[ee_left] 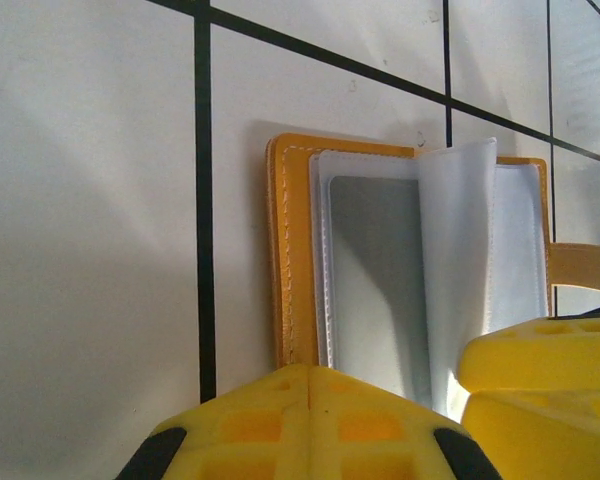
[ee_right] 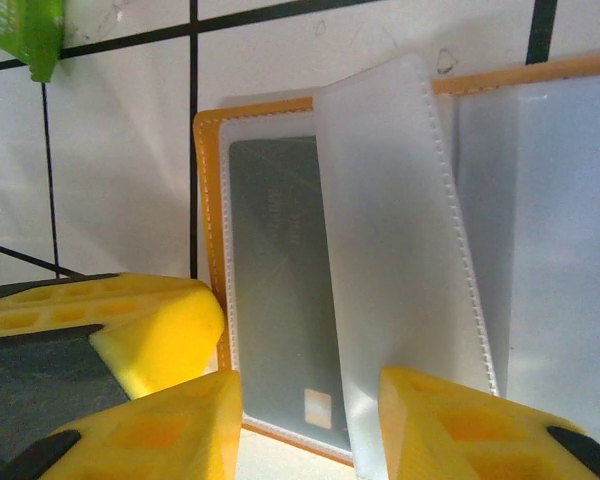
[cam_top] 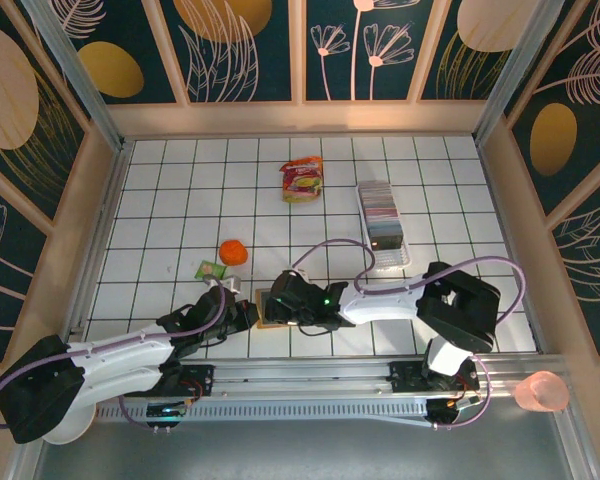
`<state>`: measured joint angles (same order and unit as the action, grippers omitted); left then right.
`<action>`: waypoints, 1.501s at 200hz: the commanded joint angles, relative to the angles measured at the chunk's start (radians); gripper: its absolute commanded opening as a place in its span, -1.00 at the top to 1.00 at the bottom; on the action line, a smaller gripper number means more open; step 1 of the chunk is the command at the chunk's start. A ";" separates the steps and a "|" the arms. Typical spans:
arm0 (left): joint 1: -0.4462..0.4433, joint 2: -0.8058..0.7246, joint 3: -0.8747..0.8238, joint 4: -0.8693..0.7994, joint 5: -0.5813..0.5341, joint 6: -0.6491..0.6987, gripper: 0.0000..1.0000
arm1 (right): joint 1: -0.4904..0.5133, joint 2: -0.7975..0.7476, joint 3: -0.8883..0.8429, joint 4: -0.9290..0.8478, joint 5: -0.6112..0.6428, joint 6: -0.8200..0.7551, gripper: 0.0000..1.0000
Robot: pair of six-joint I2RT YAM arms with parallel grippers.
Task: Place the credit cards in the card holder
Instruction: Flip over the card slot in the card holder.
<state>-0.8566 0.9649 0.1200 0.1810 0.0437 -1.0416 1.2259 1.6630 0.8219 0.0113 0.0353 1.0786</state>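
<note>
One open card holder (ee_left: 380, 270) lies between the closed, empty left gripper (ee_left: 310, 400) and the right gripper (ee_right: 310, 385), parted astride its sleeve (ee_right: 400, 220).

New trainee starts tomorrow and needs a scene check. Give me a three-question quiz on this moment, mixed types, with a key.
1. True or false: the orange-brown leather-like folding card holder lies shut on the white tiled table.
2. Multiple choice: most of the small thin plastic credit cards sit in A) the long clear plastic tray, B) a pink cup, C) a green packet.
3. Fill in: the card already slotted inside the holder is ___ in colour.
Key: 1 false, it lies open; 2 A; 3 grey.
</note>
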 commanded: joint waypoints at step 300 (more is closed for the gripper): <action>-0.002 -0.164 0.035 -0.098 -0.081 0.016 0.92 | -0.192 -0.513 0.084 -0.112 0.268 -1.439 0.09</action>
<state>-0.8562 0.7982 0.1085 0.1001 -0.0498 -1.0698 1.0679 1.2404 0.9470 -0.0845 0.2630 0.2573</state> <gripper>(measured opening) 0.039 0.442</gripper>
